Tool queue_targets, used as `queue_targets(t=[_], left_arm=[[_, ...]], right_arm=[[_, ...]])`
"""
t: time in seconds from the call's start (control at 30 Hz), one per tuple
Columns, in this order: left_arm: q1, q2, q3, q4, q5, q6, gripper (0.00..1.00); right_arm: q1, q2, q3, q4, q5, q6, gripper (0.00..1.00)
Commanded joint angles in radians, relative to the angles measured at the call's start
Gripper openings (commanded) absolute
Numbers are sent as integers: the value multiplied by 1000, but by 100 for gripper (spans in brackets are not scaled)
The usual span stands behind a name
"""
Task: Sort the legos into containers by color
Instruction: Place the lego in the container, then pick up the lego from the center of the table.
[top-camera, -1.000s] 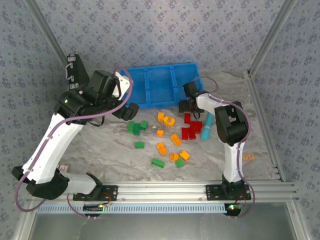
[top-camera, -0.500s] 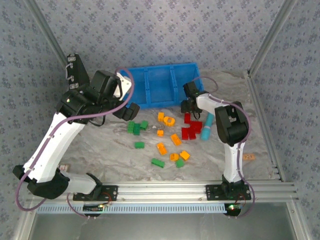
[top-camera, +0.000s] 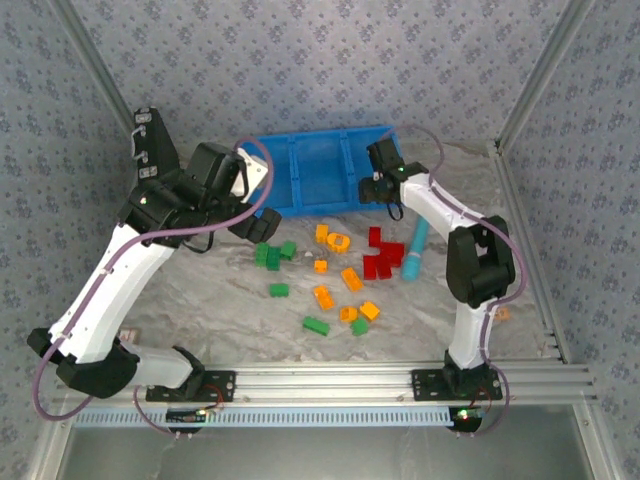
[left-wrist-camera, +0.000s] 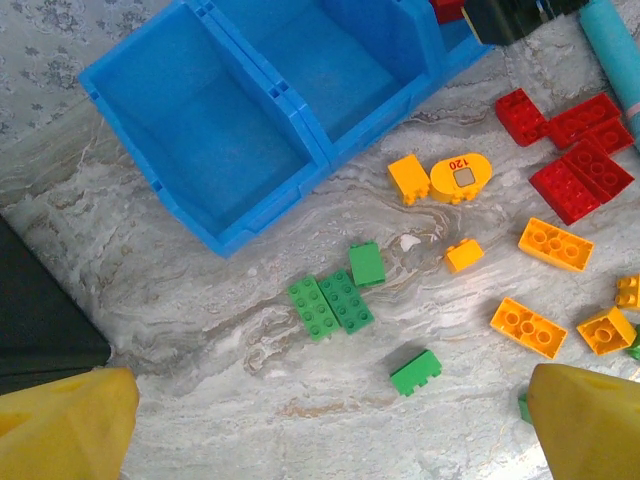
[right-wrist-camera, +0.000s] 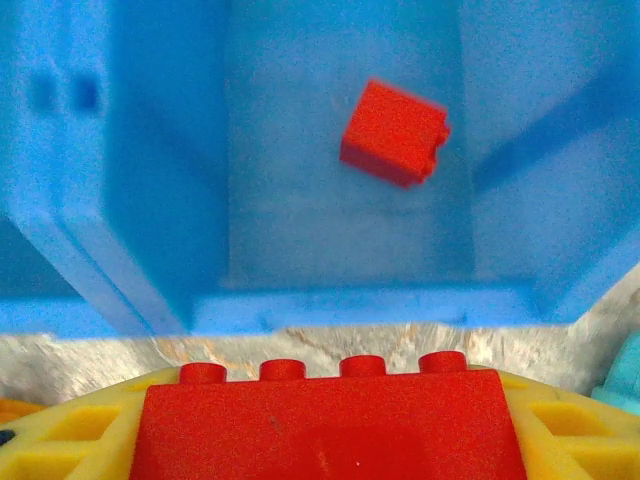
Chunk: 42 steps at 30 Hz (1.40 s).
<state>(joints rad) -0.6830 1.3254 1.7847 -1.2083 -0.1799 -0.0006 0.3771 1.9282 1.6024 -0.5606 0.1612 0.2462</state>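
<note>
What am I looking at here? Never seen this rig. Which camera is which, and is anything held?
It is a robot with two arms, a left arm and a right arm, bolted at the near edge of a marble-look table. Each arm ends in a two-finger gripper.

The wide picture comes from a fixed camera above and behind the arms. The other two come from cameras on the wrists, looking out past the yellow fingers.

Loose on the table lie green bricks, orange bricks, red bricks and a teal stick. Next to them is a blue bin with three compartments.

The left gripper hangs open above the table near the green bricks and holds nothing. The right gripper is closed on a red brick at the bin's right-hand compartment, where a second red brick already lies.
</note>
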Motion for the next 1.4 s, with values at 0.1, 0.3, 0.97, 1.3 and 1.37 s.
queue_targets(t=[0.1,0.3,0.97,1.3,1.37], left_arm=[[-5,-2,9,12,-2,-8,100],[-6,-6,17,-7,-17,-19,100],[-6,-5,-11,48,5,-8,100],[-6,28,-2,75,25,15,100],[-6,33,-2,83,37,26,100]], right_arm=[[-16,152,201,-61,43,-59,59],[-29,271,348,-94,36,-57,62],[-37,5,66,-45,-52,-16,81],[19,-146,-252,-8,-122,140,77],[28,-135,-285,15,-138,156,75]])
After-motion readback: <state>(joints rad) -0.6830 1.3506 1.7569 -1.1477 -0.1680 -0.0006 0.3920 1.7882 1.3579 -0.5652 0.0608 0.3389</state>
